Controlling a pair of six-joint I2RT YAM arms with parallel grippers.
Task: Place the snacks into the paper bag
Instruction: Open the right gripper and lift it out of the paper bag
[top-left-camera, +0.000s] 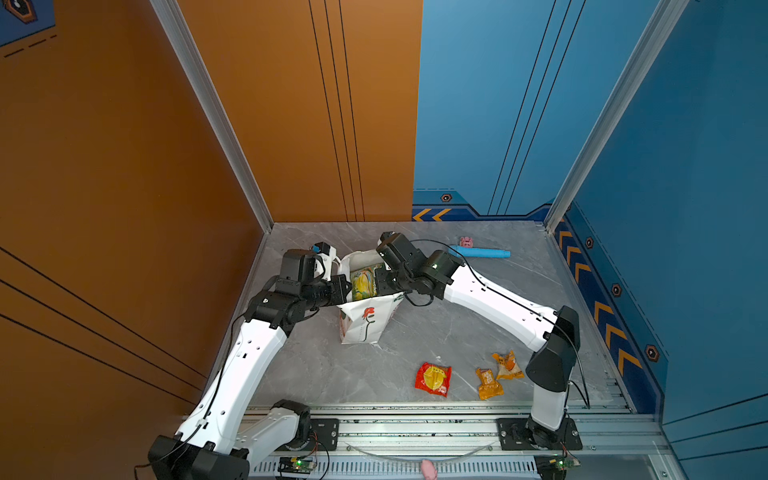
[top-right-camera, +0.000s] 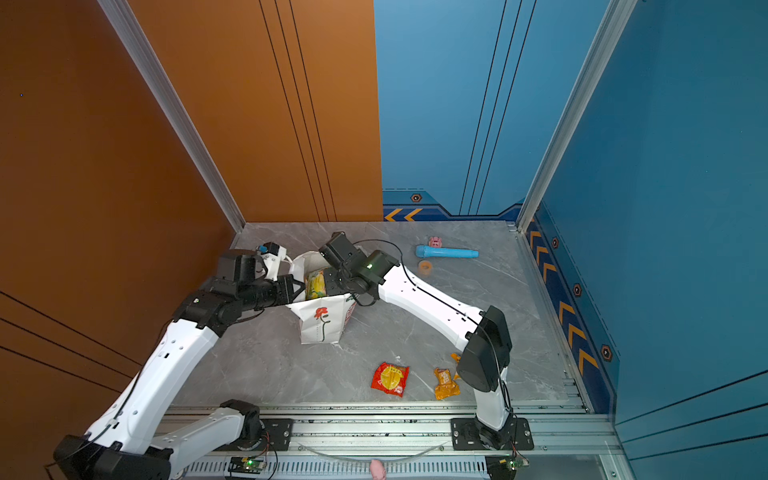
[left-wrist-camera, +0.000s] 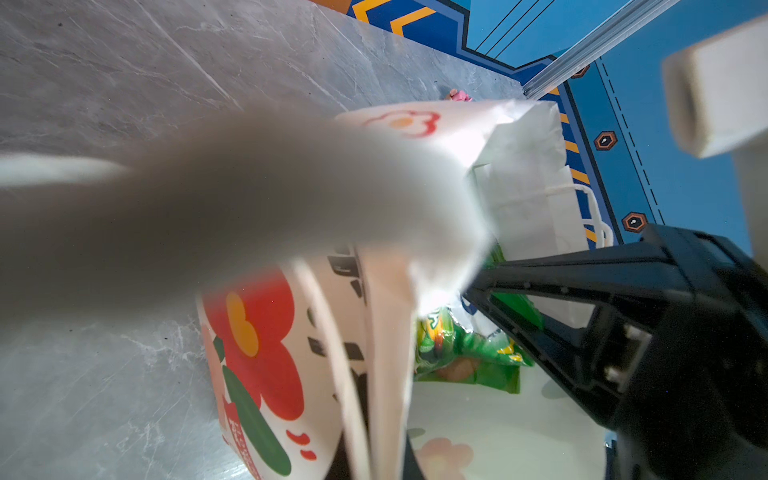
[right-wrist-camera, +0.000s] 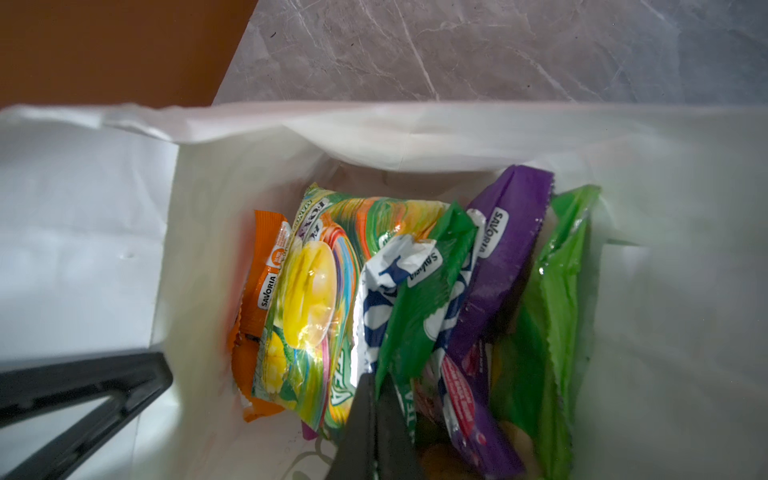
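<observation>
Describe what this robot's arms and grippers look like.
The left arm and right arm are white shells with black joint housings; a black cable runs along each. The left gripper and right gripper are black with tapered fingers, the left's an open triangular truss. A green light glows on the right arm's wrist housing.

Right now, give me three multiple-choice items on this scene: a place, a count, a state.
1. The blue cylinder lies: A by the back wall, next to the pink toy; B at the front edge; C under the left arm.
2. Loose packets on the table: A one; B three; C six.
3. The right tool is: A open over the table; B shut on a green packet inside the paper bag; C shut on the cylinder.
Answers: A, it shows by the toy at the back; B, one red packet and two orange-yellow packets; B, the right wrist view shows its jaws pinching the packet.
</observation>
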